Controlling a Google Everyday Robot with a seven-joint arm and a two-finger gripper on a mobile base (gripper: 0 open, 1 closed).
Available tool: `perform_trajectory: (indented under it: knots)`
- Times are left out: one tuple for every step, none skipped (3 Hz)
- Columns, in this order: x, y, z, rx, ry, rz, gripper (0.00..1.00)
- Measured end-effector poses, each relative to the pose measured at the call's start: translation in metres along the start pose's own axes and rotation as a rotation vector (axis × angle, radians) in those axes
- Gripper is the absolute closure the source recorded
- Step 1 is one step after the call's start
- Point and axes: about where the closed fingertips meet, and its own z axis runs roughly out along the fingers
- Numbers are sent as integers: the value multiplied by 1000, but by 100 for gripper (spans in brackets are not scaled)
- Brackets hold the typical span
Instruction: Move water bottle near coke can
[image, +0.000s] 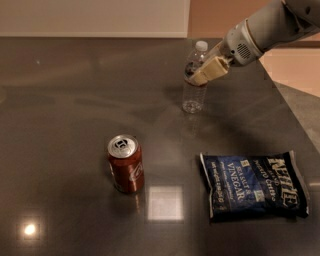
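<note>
The water bottle (194, 95) is clear plastic with a white cap and a dark label. It stands on the dark table (75, 90) at the back, right of centre. My gripper (201, 76) comes in from the upper right and sits at the bottle's label height, overlapping its middle. The coke can (126, 164) is red with a silver top. It stands upright in front and to the left of the bottle, well apart from it and from the gripper.
A blue chip bag (252, 184) lies flat at the front right, right of the can. The table's right edge (292, 125) runs diagonally behind the bag, with floor beyond. A wall runs along the back.
</note>
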Motion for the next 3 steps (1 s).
perform_trajectory:
  knots:
    - [-10,24,-3,-72,-23,-40,87]
    - [-23,61,-13,-152,-46,-101,100]
    - [-31,100,-19,-227,-57,-164,100]
